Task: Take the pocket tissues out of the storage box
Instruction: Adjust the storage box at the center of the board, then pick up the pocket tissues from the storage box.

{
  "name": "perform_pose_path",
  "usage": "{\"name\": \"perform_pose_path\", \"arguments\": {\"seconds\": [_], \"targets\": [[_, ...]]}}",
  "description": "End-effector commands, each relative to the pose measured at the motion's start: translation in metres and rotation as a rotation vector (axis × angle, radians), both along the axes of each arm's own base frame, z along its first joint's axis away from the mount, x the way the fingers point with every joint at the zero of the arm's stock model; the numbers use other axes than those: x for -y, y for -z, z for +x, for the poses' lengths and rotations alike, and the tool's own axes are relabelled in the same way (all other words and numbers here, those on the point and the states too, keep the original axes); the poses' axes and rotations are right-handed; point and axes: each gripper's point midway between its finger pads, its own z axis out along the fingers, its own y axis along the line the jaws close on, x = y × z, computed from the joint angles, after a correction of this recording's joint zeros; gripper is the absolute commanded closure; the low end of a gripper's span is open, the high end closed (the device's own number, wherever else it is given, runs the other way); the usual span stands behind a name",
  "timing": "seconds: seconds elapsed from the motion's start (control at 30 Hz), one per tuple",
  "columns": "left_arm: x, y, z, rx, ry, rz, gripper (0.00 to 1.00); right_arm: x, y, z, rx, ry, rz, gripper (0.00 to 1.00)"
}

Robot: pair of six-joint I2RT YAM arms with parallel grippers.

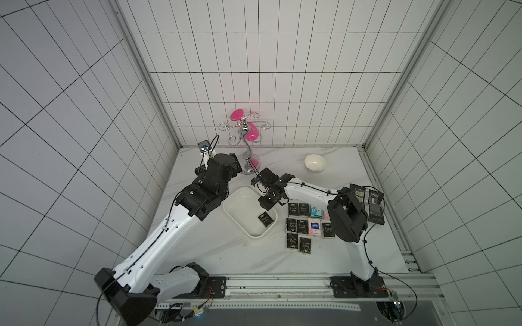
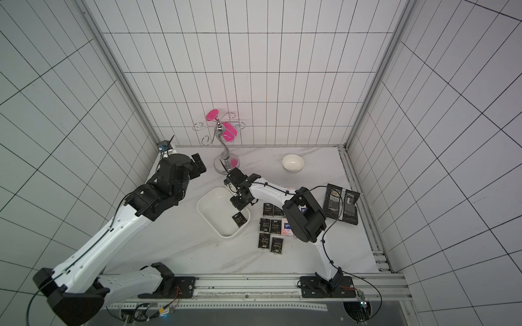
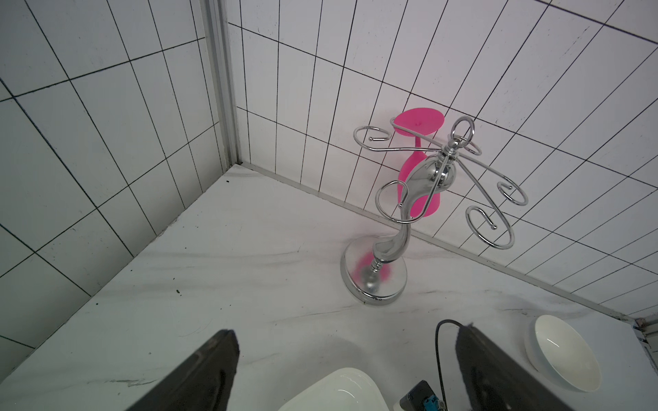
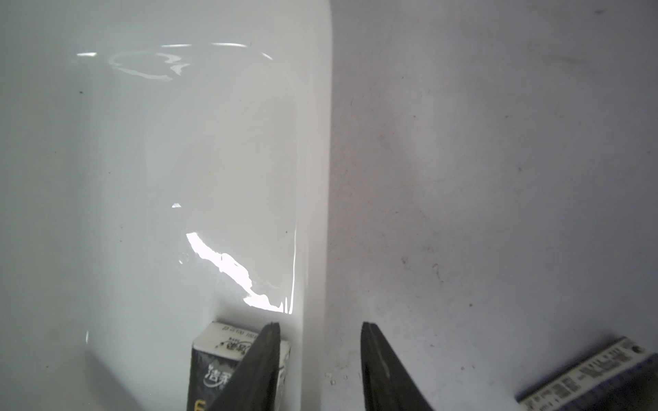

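— What can't you make out?

— My own right elbow (image 1: 348, 223) sits over the far end of the rows of pocket tissues (image 1: 300, 225) on the table (image 1: 226, 254). A pinkish pack there shows only as a sliver, and the black foil pouches (image 1: 370, 203) are partly behind my arm too. From above, the wrist body covers the tips of my right claw (image 4: 318, 325). In my wrist view the black pack (image 4: 213, 359) is cut off by the frame edge and by one finger (image 4: 263, 356).

— Then how wide is that claw?

— Partly apart, with nothing between the fingers. They straddle the side wall of the storage box (image 4: 313, 178): one finger over the pack inside, the other above bare table outside. Whether the inner finger touches the pack I cannot tell.

— Where are the tissues?

— One black pack (image 1: 266, 220) lies in the box against that wall, in both top views. The rest lie in rows just beside the box, outside it.

— And the other side?

— My left claw (image 3: 347, 331) stands wide and empty, near the chrome glass rack (image 3: 402, 227).
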Motion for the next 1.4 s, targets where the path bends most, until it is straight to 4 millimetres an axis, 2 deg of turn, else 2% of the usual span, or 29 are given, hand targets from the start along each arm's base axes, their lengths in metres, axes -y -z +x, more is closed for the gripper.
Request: {"name": "perform_pose_path", "arguments": {"seconds": [0.0, 0.1, 0.17, 0.37, 0.5, 0.73, 0.9, 1.13, 1.37], "targets": [[-0.006, -0.009, -0.003, 0.014, -0.008, 0.006, 0.01, -0.003, -0.066, 0.007, 0.124, 0.035, 0.086, 0.55], [-0.009, -0.010, -0.003, 0.015, -0.015, 0.005, 0.02, 0.001, -0.093, 0.001, 0.177, 0.050, 0.096, 0.53], [-0.013, -0.011, -0.003, 0.017, -0.025, 0.001, 0.02, 0.004, -0.096, -0.007, 0.187, 0.063, 0.080, 0.53], [-0.025, -0.011, -0.004, 0.012, -0.058, -0.005, 0.01, 0.000, -0.072, -0.052, 0.128, 0.078, 0.031, 0.53], [-0.027, -0.013, -0.006, 0.018, -0.061, -0.013, 0.01, -0.009, -0.056, -0.073, 0.086, 0.097, 0.041, 0.53], [-0.027, -0.013, -0.006, 0.016, -0.058, -0.015, 0.01, -0.008, -0.020, -0.073, 0.084, 0.180, -0.074, 0.52], [-0.026, -0.013, -0.006, 0.017, -0.055, -0.017, 0.02, 0.003, 0.003, -0.070, 0.088, 0.218, -0.163, 0.52], [-0.025, -0.012, -0.005, 0.016, -0.050, -0.024, 0.01, 0.000, 0.016, -0.070, 0.069, 0.224, -0.184, 0.51], [-0.025, -0.014, -0.005, 0.020, -0.050, -0.024, 0.02, -0.005, 0.029, -0.074, 0.024, 0.217, -0.202, 0.45]]}}
